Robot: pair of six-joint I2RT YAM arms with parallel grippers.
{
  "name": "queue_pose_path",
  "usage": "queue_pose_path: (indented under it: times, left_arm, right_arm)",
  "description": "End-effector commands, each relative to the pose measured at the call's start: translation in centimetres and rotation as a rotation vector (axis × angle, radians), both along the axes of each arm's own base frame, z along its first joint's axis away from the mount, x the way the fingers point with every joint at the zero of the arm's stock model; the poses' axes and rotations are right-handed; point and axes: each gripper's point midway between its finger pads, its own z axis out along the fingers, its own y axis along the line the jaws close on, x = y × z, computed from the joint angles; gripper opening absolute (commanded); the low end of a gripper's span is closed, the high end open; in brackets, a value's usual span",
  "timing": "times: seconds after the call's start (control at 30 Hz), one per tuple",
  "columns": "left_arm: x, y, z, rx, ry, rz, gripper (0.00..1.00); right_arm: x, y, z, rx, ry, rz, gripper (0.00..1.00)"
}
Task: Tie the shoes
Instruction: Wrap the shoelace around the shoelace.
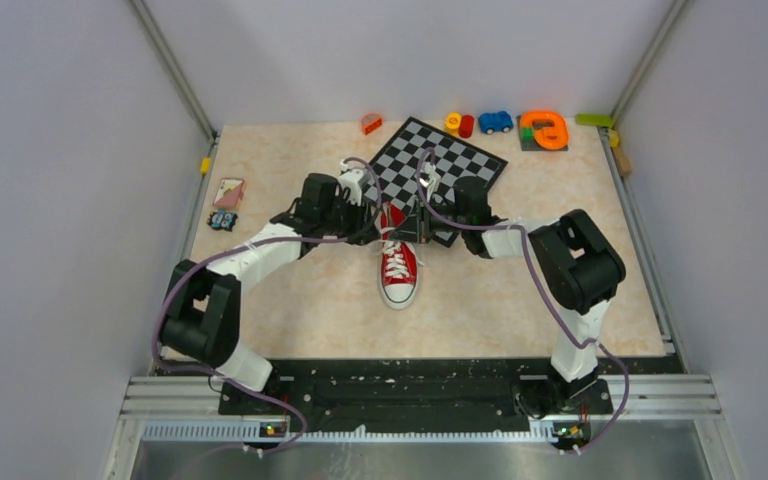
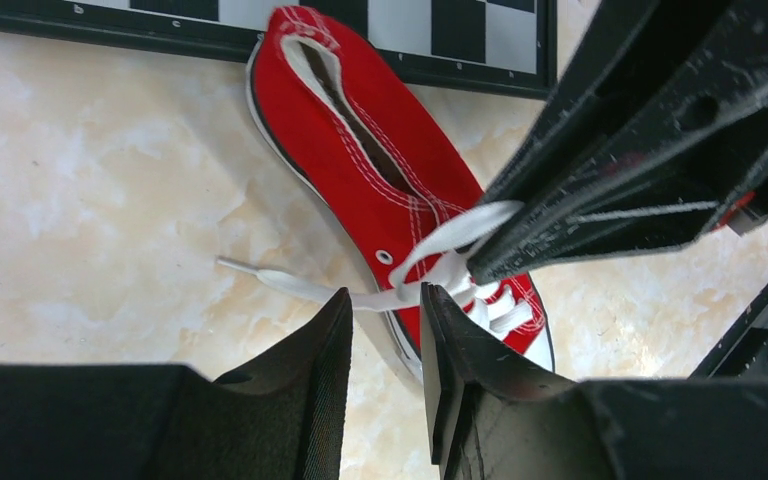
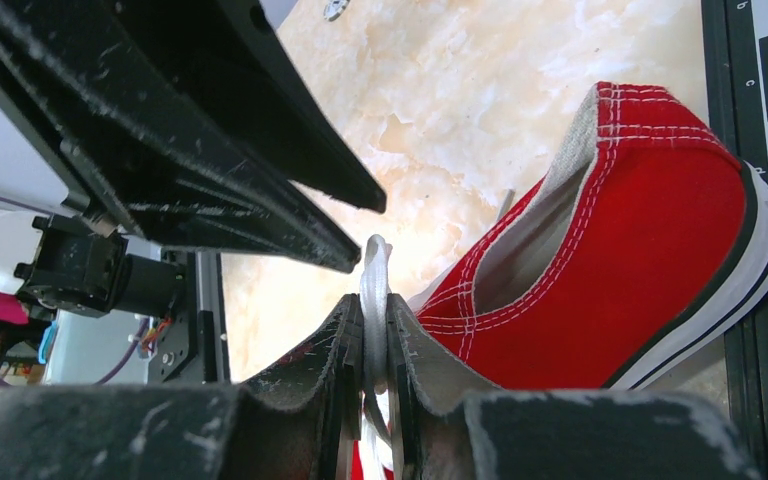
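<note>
A red sneaker (image 1: 398, 262) is laid on the table (image 1: 290, 300), heel at the chessboard (image 1: 460, 165) edge.
A white lace (image 3: 374, 275) loop is pinched by the right gripper (image 3: 375, 305); the left gripper (image 2: 387, 300) fingers are held slightly apart, with a strand crossing their tips.

robot lab: grey walls (image 1: 50, 150), aluminium rails (image 1: 675, 392)

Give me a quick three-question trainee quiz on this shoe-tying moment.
1. True or false: the right gripper pinches a loop of white lace.
2. The heel of the sneaker points toward: A the chessboard, B the arm bases, C the toy car.
3. What runs between the parted fingers of the left gripper?
Key: 1 true; 2 A; 3 the white lace.
</note>
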Motion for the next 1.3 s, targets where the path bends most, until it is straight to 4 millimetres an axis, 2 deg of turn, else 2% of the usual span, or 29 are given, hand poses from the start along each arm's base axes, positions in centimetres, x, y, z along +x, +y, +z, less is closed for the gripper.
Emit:
queue_pose_path:
  times: [0.0, 0.47, 0.6, 0.67, 0.87, 1.13, 1.27]
  left_arm:
    - [1.7, -0.4, 1.5, -0.031, -0.025, 0.007, 0.35]
    - [1.5, -1.9, 1.1, -0.072, 0.024, -0.069, 0.35]
    - [1.4, -1.8, 0.6, -0.059, 0.040, -0.073, 0.19]
    - [1.3, -1.5, 0.5, -0.044, 0.048, -0.066, 0.00]
    - [0.5, -0.8, 1.8, -0.043, 0.048, -0.031, 0.00]
    - [-1.8, -1.5, 3.0, -0.120, 0.137, -0.024, 0.00]
    - [-2.7, -2.0, 2.8, -0.137, 0.210, -0.007, 0.00]
  right_arm:
    - [-0.2, 0.4, 2.8, 0.046, -0.090, 0.020, 0.15]
    - [-0.1, 0.4, 2.6, 0.044, -0.088, 0.020, 0.15]
    - [-0.1, 0.4, 2.6, 0.045, -0.088, 0.020, 0.15]
    - [-0.1, 0.4, 2.6, 0.044, -0.088, 0.020, 0.14]
    - [0.0, 0.4, 2.5, 0.042, -0.086, 0.015, 0.13]
    - [0.0, 0.4, 2.5, 0.039, -0.091, 0.013, 0.12]
    - [0.0, 0.4, 2.6, 0.040, -0.091, 0.012, 0.12]
